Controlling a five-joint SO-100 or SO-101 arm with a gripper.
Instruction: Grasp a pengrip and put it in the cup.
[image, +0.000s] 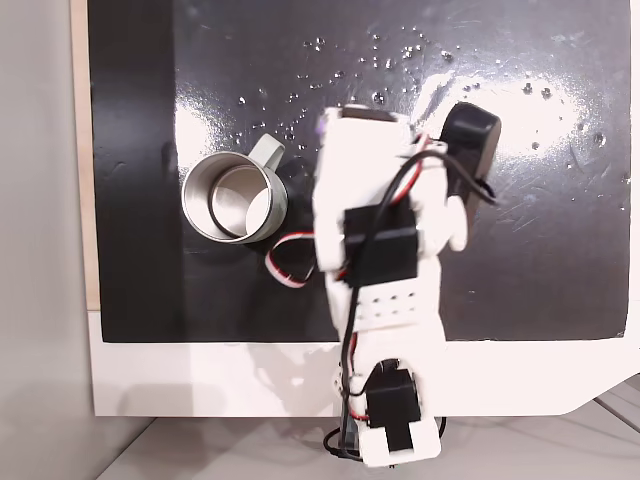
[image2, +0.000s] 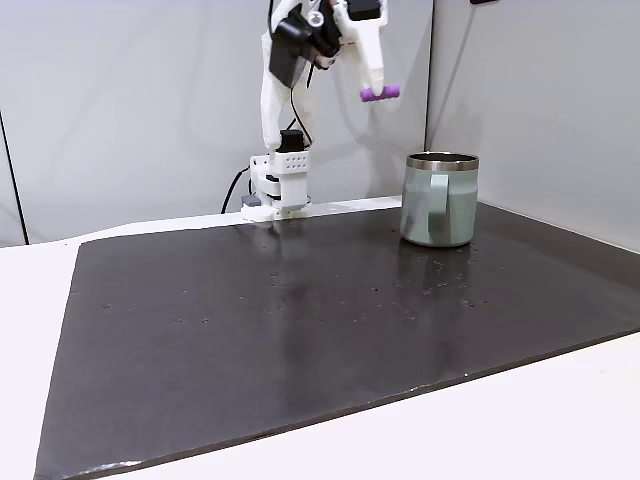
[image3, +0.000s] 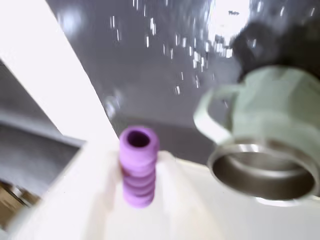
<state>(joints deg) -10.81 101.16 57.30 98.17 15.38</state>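
- In a fixed view from above, my white arm (image: 385, 270) reached out over the black mat (image: 540, 250). The cup (image: 234, 197) stood on the mat just to the left of my arm, open side up, with its handle (image: 266, 150) pointing up and to the right in the picture. A tiny bit of purple peeked out at the top left edge of my arm. That was the pengrip (image: 320, 126). I could not see my fingers from here.
- In a fixed view from the side, my gripper (image2: 378, 88) was high in the air. It was closed tight on the pengrip (image2: 380, 94), which stuck out sideways at the tip. The cup (image2: 440, 198) stood on the mat (image2: 300, 340) below and a little to the right. The pengrip was well above the cup's rim and was not inside it.
- In the wrist view, the pengrip (image3: 137, 166) stood between my two pale fingers (image3: 95, 200), and they squeezed it from both sides. It looked like a bumpy tube with a hole in its end. The cup (image3: 270, 135) was blurry at the right, down on the mat.
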